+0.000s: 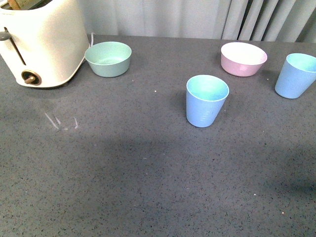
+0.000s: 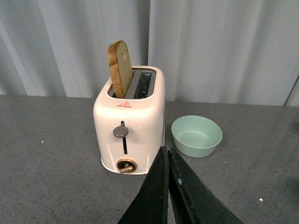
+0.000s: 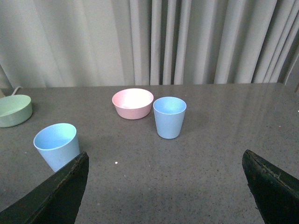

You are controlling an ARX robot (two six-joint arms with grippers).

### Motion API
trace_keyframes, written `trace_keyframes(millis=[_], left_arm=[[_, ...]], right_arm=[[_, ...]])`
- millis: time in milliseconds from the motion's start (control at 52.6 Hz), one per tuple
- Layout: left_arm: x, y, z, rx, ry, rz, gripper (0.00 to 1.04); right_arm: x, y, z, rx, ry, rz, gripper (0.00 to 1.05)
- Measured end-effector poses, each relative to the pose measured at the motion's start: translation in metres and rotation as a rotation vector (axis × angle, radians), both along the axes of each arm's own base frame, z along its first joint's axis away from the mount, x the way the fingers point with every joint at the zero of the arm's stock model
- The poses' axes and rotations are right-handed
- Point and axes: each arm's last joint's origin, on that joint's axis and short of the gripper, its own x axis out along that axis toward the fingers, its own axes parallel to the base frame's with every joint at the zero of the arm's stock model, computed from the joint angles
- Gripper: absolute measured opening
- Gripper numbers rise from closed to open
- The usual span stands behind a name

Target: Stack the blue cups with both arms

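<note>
Two blue cups stand apart, not stacked yet.
One sits mid-table, one far right by the pink bowl. The left gripper is pressed together, the right gripper spread wide. A clumsy bump could tip a cup; I can't tell how close the arms are.
</note>
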Motion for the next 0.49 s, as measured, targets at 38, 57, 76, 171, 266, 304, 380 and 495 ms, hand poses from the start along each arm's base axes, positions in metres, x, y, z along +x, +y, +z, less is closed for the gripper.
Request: trace_keyframes(millis=[38,57,76,171,266,304,380,495], left_arm=[[-0.004,0.003,-0.001,0.000,-0.004,0.005,0.02],[-0.007,0.005,-0.002,-0.001,-0.006,0.007,0.02],[-0.009,0.006,-0.003,0.000,-0.007,0.009,0.02],[-0.021,0.014,-0.008,0.000,-0.003,0.017,0.02],[-0.030,0.018,-0.012,0.001,0.000,0.014,0.02],[-0.034,0.020,-0.013,0.001,-0.001,0.013,0.02],[-0.039,0.022,-0.014,0.001,-0.001,0.010,0.02],[-0.049,0.027,-0.017,0.002,-0.001,0.008,0.02]], right_arm=[[0.000,0.000,0.000,0.000,0.000,0.000,0.96],[0.000,0.000,0.000,0.000,0.000,0.000,0.96],[0.000,0.000,0.000,0.000,0.000,0.000,0.96],[0.000,0.000,0.000,0.000,0.000,0.001,0.96],[0.000,0.000,0.000,0.000,0.000,0.001,0.96],[0.000,0.000,0.000,0.000,0.000,0.000,0.96],[0.000,0.000,0.000,0.000,0.000,0.000,0.96],[0.000,0.000,0.000,0.000,0.000,0.000,0.96]])
